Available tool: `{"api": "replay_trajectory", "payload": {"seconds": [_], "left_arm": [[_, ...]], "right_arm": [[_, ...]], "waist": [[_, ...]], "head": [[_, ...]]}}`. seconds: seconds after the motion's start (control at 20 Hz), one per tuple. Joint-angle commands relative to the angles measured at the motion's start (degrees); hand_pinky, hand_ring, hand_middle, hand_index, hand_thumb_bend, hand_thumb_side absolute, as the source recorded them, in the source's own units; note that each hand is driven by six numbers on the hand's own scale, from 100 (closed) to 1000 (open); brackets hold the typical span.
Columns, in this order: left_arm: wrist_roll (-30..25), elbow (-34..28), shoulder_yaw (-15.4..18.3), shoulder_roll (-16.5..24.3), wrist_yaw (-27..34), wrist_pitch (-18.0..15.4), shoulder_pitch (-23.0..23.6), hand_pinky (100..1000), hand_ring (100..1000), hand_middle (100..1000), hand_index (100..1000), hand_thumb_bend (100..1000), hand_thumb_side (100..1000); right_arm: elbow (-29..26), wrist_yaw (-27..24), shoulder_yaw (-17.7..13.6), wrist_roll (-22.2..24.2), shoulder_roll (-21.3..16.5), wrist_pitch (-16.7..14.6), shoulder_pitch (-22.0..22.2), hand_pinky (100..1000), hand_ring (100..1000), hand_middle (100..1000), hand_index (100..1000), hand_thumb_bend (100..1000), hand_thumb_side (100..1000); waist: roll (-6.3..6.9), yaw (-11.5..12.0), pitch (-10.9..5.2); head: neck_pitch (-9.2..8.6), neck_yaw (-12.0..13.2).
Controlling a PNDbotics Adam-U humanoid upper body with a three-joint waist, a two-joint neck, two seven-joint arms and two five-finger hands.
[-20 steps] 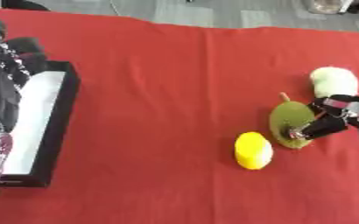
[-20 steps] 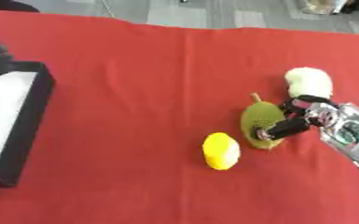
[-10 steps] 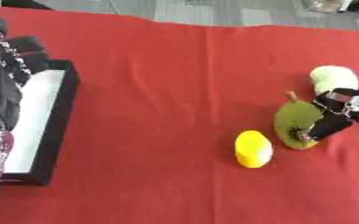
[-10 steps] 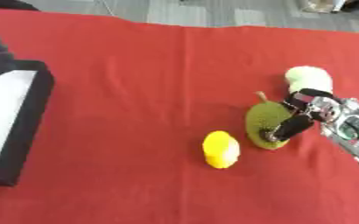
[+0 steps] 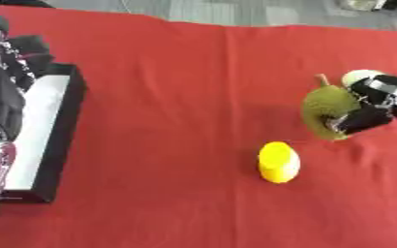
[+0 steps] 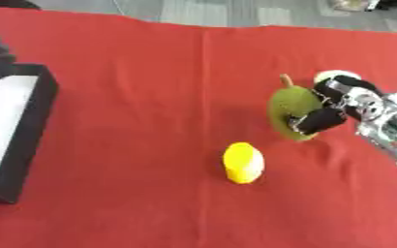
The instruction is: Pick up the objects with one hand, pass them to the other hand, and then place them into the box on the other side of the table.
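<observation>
We are seeing three loose objects on the red table cloth [image 6: 151, 145] and one box. The right hand [image 6: 342, 104] is reaching in from the right edge, its dark fingers [image 6: 319, 118] and thumb curling round the right side of the olive-green fruit with a brown stem [image 6: 288, 109], so we are reading it as holding that fruit, which is standing tilted with the stem pointing up and away. Whether the fruit is touching the cloth or raised just off it we cannot tell. Just behind the hand a single pale round object [image 5: 360, 76] is peeking out, mostly covered by the fingers. One yellow object [image 6: 242, 162], rounded and stubby, is lying alone on the cloth, nearer to us and to the left of the green fruit, apart from it. The one black box with a white floor [image 5: 45, 126] is sitting at the far left edge. The left hand [image 5: 0, 92] is hanging over that box; we cannot tell how its fingers are set.
</observation>
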Motion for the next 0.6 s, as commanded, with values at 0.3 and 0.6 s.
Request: {"api": "replay_trajectory", "payload": {"seconds": [0.3,0.6], "left_arm": [[-1.8,-4.5,0.5,8.7,-0.8,0.0,-3.0,789,737,636,696,100,751],[-6.7,-4.8,-1.7,17.1,-2.6,0.7,-6.3,783,741,644,715,100,680]], "right_arm": [[-6.2,4.8,-3.6,-5.3,3.4,0.0,-4.6,823,640,529,519,105,100],[-6.3,13.0,-2.0,-2.1,8.5,-0.1,-7.8,829,647,540,529,100,100]], "waist": [[1.82,0.1,-1.35],[2.76,0.4,-1.58]], "head": [[0.17,0.4],[-0.12,0.1]]}}
